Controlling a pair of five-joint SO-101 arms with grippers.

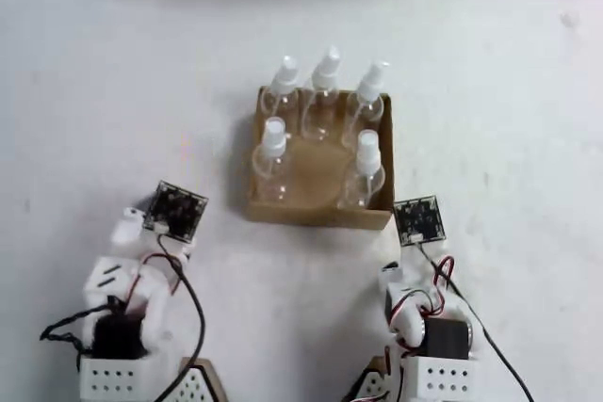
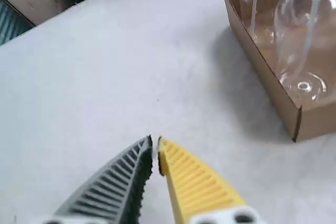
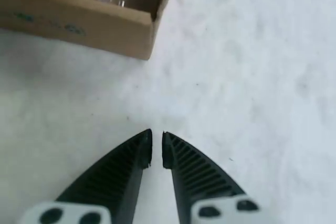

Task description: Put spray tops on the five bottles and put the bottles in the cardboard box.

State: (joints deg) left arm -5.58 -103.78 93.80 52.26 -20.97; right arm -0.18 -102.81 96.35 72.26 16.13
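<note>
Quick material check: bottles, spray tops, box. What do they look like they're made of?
The bottles are clear and glossy, and the box floor shows through them: likely plastic, glass not excluded. The spray tops are opaque white and smooth, probably moulded plastic. The cardboard box is brown, matte and raw-edged: plain cardboard.

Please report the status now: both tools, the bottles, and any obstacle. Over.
Left tool shut, empty. Right tool shut, empty. Five bottles with spray tops, upright in cardboard box. Nothing in the way.
</note>
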